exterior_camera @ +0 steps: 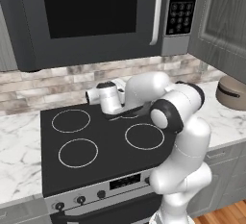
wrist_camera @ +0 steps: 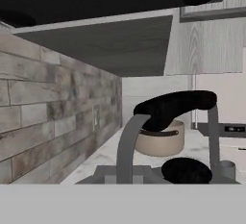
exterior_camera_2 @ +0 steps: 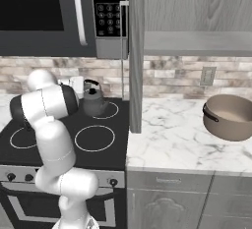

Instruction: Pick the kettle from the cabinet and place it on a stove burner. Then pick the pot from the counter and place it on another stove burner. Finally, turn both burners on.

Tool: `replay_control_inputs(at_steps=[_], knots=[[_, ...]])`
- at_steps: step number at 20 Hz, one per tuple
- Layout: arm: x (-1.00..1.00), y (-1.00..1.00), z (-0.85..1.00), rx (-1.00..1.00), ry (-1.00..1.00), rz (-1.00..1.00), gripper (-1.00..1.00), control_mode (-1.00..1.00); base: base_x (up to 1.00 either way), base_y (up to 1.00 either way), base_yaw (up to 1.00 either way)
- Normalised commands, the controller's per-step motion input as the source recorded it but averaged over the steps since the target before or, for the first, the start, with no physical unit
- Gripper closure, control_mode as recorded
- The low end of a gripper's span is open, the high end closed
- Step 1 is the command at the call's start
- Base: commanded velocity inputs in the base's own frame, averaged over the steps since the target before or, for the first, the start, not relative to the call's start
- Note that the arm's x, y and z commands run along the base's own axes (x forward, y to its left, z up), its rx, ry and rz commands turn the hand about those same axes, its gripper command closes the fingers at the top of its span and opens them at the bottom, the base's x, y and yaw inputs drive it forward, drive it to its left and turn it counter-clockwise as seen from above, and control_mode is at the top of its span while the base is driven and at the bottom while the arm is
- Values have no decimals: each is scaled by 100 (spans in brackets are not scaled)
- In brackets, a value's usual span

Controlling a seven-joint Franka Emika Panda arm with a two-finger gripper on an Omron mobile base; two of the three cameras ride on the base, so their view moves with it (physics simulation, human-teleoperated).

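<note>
The gripper (exterior_camera_2: 78,86) sits low over the back of the stove, its jaws pressed together, right beside the kettle (exterior_camera_2: 93,100). From where I stand I cannot tell whether it pinches the handle or merely rests next to it. In the hand view the kettle's arched black handle (wrist_camera: 175,107) rises close in front, with the knobbed lid (wrist_camera: 186,170) just below it.

The kettle stands upright on the black stovetop (exterior_camera: 103,146), on the rear burner (exterior_camera_2: 106,110) nearest the open cabinet door (exterior_camera_2: 136,51). The other three ring outlines are bare: one at the front right (exterior_camera: 144,136), one at the front left (exterior_camera: 78,153) and one at the rear left (exterior_camera: 70,120).

The white arm folds over the stove, its elbow bent toward the front edge. Above hangs the dark microwave (exterior_camera: 91,16) with its keypad. To the right, the cabinet (exterior_camera_2: 197,12) stands open, with its flat grey shelf (exterior_camera_2: 197,43) showing.

The tan pot (exterior_camera_2: 230,117) rests on the marble desk (exterior_camera_2: 167,139), well apart from the stove, off to the right. In the hand view it shows far behind the kettle's handle. A row of dark knobs (exterior_camera: 79,200) lines the stove's front panel.
</note>
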Motion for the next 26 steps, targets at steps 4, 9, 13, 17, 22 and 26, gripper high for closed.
replay_control_inputs(at_steps=[4, 9, 13, 17, 22, 26], knots=[[13, 0, -31, 0, -7, 0, 100, -100, 0, 0, 0], [17, 1, -33, 0, -7, 0, 100, -100, 0, 0, 0], [18, 0, -29, 0, -5, 0, 100, -100, 0, 0, 0], [20, 2, -28, 0, -6, 0, 100, -100, 0, 0, 0], [26, 3, -26, 0, -5, 0, 100, -100, 0, 0, 0], [29, 8, -27, 0, -6, 0, 100, -100, 0, 0, 0]])
